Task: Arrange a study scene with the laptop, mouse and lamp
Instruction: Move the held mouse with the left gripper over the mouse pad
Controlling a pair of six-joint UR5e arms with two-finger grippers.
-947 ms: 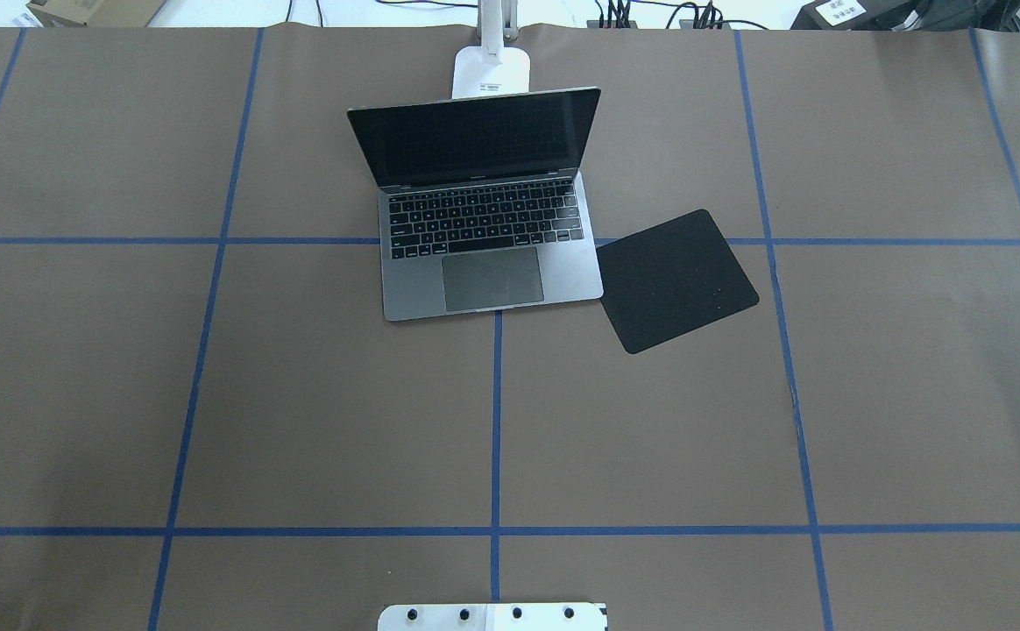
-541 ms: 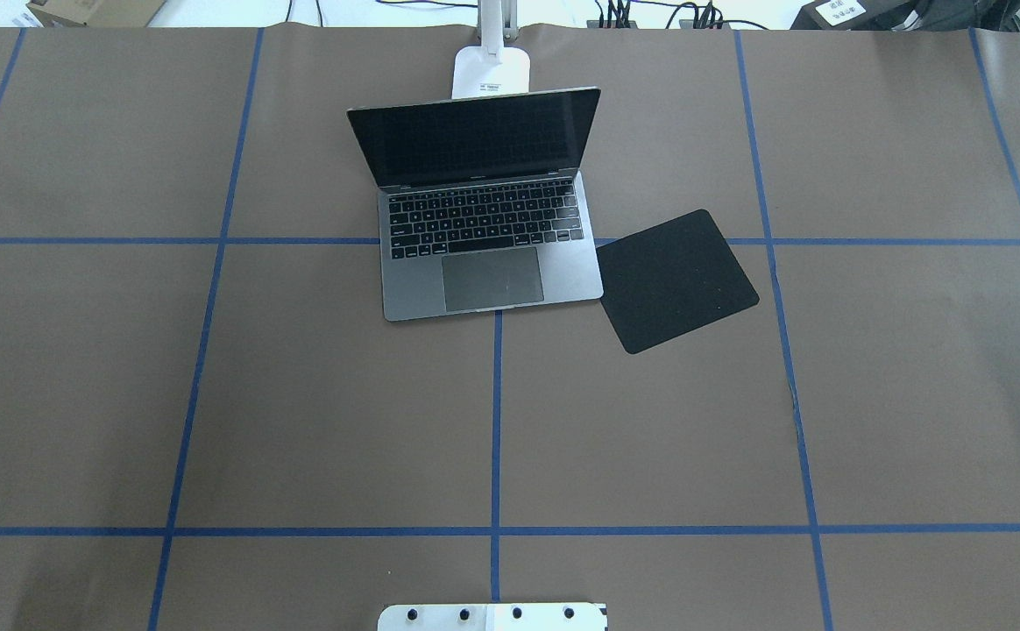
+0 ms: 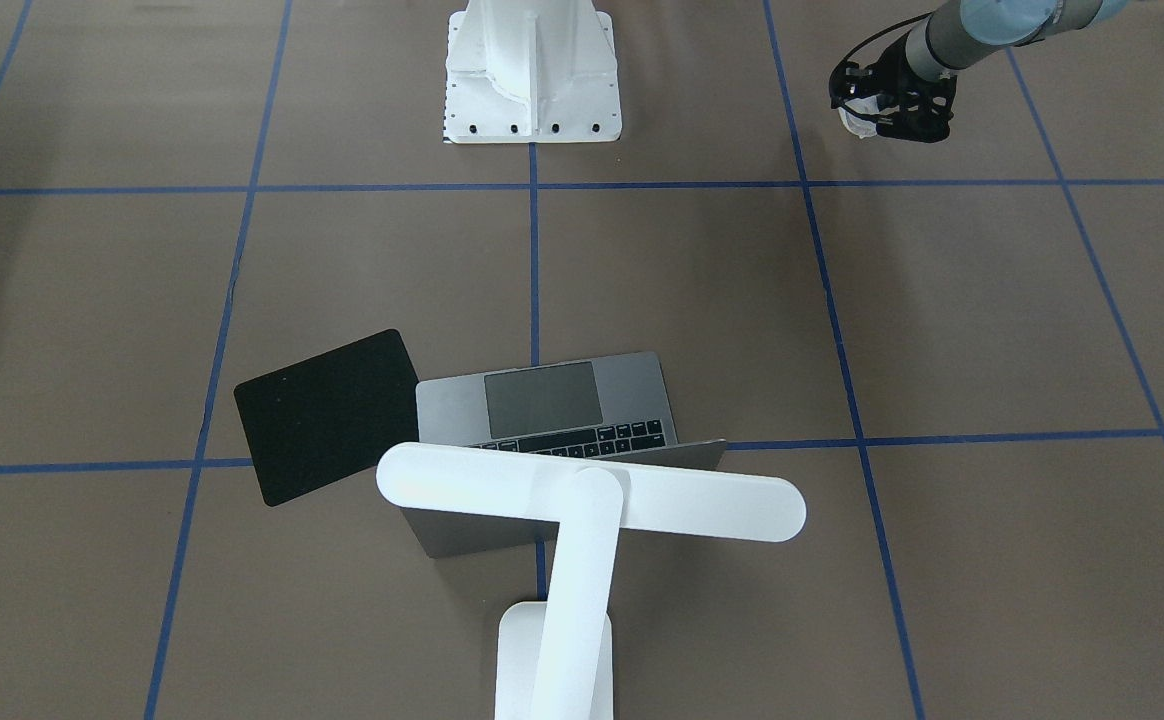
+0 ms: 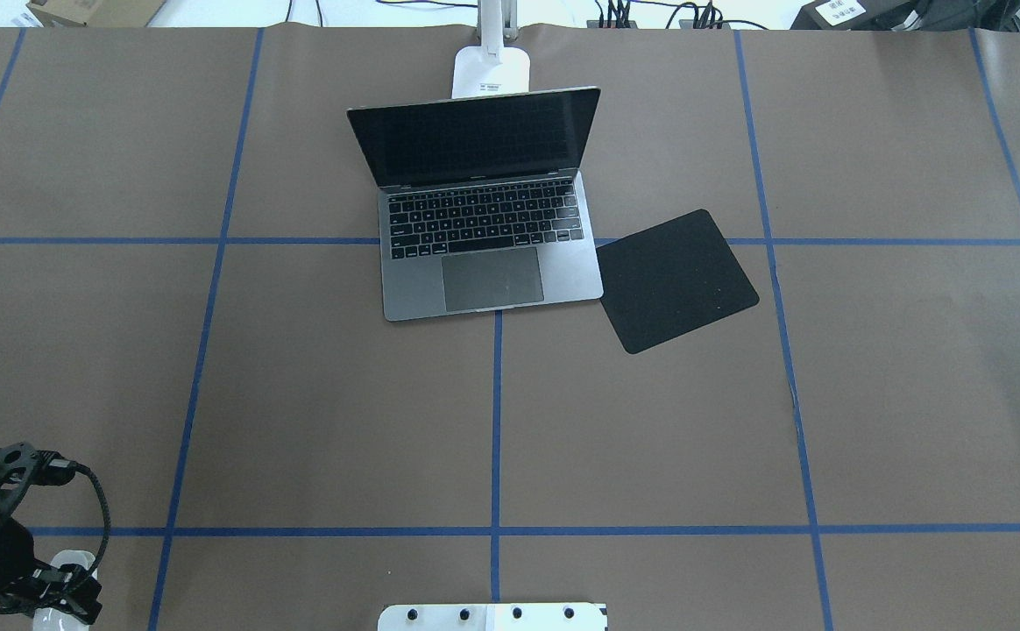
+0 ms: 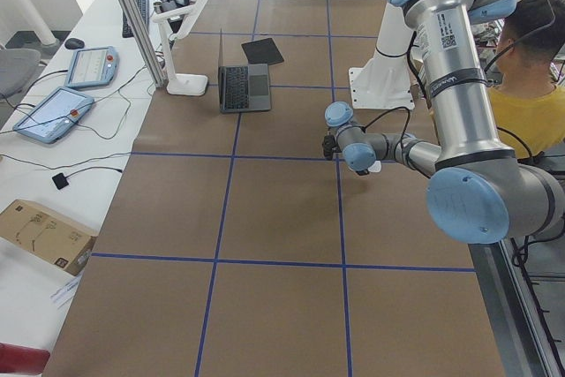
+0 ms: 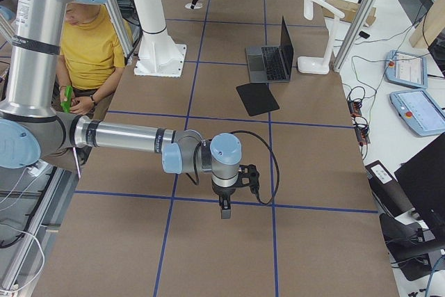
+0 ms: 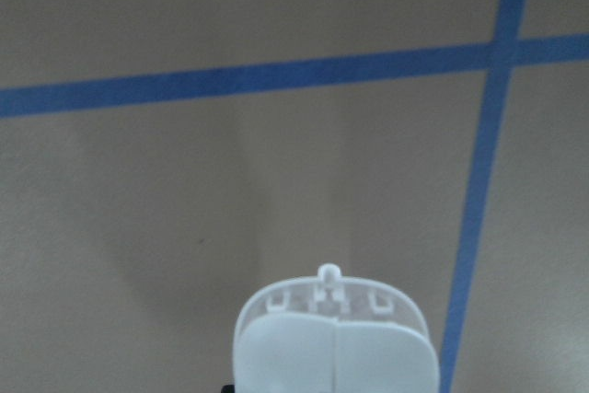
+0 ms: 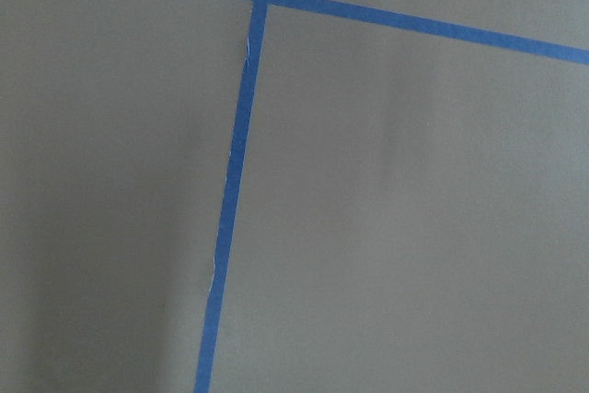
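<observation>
The open laptop (image 4: 488,254) sits at the table's far middle, screen toward the robot; it also appears under the lamp head as the laptop (image 3: 562,400). Directly behind it stands the white lamp (image 3: 592,495), only its base (image 4: 491,72) showing from overhead. My left gripper (image 4: 61,594) hangs over the near left corner, shut on the white mouse (image 4: 72,559); the mouse (image 7: 333,347) fills the bottom of the left wrist view, above bare table. My right gripper (image 6: 222,210) points down at the table's right end; I cannot tell its state.
A flat black pad (image 4: 675,279) lies tilted against the laptop's right side. The white bolted pedestal (image 3: 532,70) stands at the near middle edge. A seated person in a yellow shirt (image 6: 87,53) is behind the robot. Blue tape lines cross the brown table.
My left arm has come into the overhead view at the bottom left corner, carrying the mouse. Laptop, pad and lamp have not moved.
</observation>
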